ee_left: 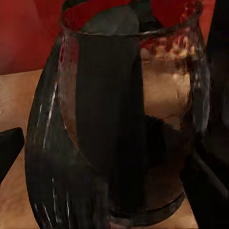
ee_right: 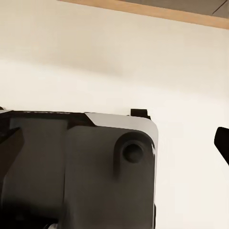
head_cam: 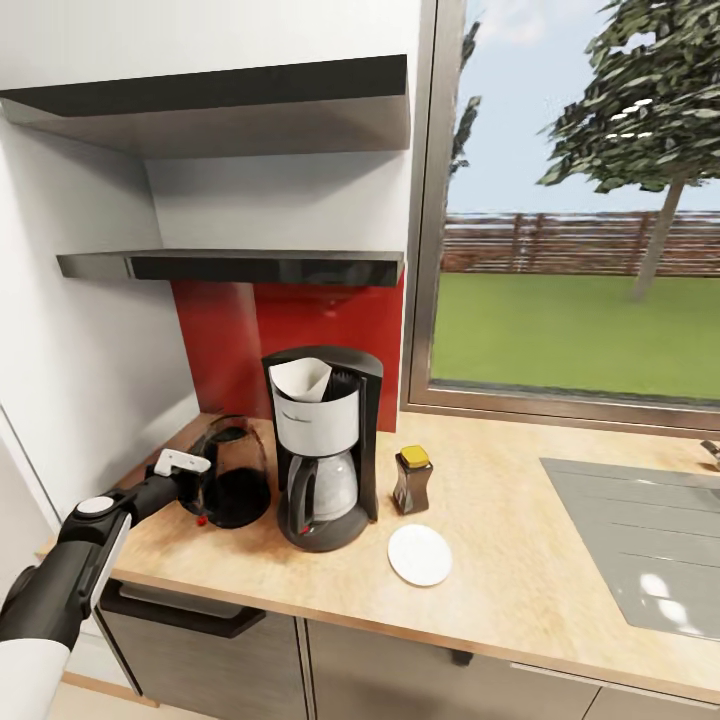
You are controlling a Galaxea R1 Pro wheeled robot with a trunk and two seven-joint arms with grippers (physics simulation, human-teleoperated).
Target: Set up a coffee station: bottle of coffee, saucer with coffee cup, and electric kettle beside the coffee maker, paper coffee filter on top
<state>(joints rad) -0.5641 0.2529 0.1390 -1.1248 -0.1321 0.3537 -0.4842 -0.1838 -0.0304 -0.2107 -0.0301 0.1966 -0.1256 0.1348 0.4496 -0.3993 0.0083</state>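
Left gripper: our left gripper (head_cam: pixel 197 487) is at the handle side of the electric kettle (head_cam: pixel 232 483); we cannot tell whether its fingers are apart or clamped, since the kettle hides them in the head view.
Right gripper: the right wrist view gives us robot body and pale floor, so we cannot tell its state.
Electric kettle: glass body (ee_left: pixel 129 119) close before the left wrist camera, standing on the kitchen countertop (head_cam: pixel 500 560) just beside the coffee maker (head_cam: pixel 322 450), on its left.
Paper coffee filter: white cone (head_cam: pixel 300 378) sitting in the top of the coffee maker.
Bottle of coffee: on the counter (head_cam: pixel 413 480) just right of the machine.
Saucer: white plate (head_cam: pixel 420 554) in front of the bottle, with no cup on it.
Kitchen shelf: 2 dark boards, the lower (head_cam: pixel 240 265) above the machine.
Risk: we judge that any sideways pull from the arm could tip the kettle or knock it into the coffee maker, shaking the filter loose.
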